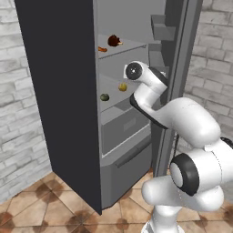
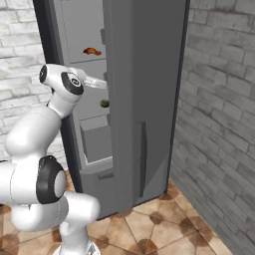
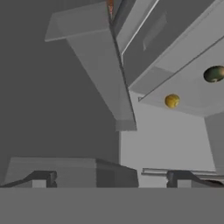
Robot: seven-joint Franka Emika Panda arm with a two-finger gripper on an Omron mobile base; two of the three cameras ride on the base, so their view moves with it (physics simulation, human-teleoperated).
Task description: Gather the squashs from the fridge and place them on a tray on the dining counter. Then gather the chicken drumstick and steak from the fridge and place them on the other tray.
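Tool (image 3: pixel 109 177) open, facing inside of fridge (image 1: pixel 59 91) door

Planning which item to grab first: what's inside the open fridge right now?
In the fridge: a steak and chicken drumstick on the upper shelf, a yellow squash and a green squash one shelf down. The closed drawer hides whatever it holds.

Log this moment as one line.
fridge: open | gripper: open, empty, inside fridge | squashes: yellow, green on shelf | meat: upper shelf
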